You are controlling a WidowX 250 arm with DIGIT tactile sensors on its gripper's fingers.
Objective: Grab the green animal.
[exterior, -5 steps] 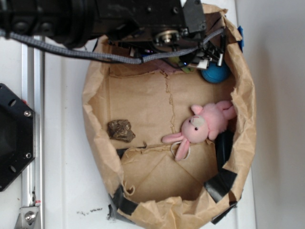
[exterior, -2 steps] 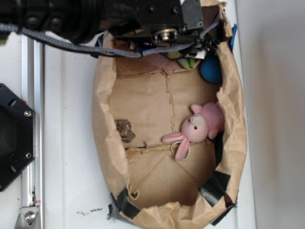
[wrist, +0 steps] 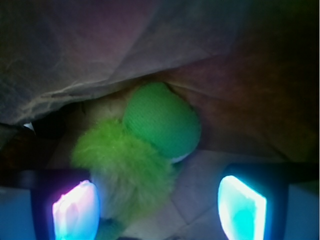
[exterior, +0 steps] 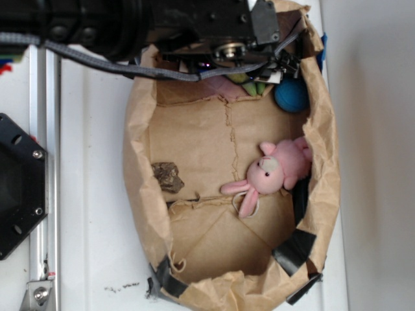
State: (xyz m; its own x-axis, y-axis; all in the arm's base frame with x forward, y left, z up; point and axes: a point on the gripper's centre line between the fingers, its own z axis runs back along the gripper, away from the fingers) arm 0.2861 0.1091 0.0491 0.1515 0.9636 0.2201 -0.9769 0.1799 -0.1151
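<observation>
The green animal [wrist: 125,167] is a fuzzy lime-green plush with a smooth darker green rounded foot [wrist: 162,120]. In the wrist view it lies between my fingers, close against the left pad [wrist: 75,212] and well apart from the right pad [wrist: 242,207]. My gripper [wrist: 159,207] is open around it. In the exterior view the gripper [exterior: 259,72] reaches into the far end of the brown paper bag [exterior: 139,194]. There only a bit of the green animal [exterior: 249,85] shows beneath it.
A blue-teal ball [exterior: 290,96] sits just right of the gripper against the bag wall. A pink plush bunny [exterior: 275,172] lies mid-right and a brown lump [exterior: 167,176] mid-left. A black mount [exterior: 19,188] and a metal rail [exterior: 40,162] stand left of the bag.
The bag's walls have been pushed inward and have shifted, narrowing it. The gripper stays at the bag's far end, and more green now shows beneath it.
</observation>
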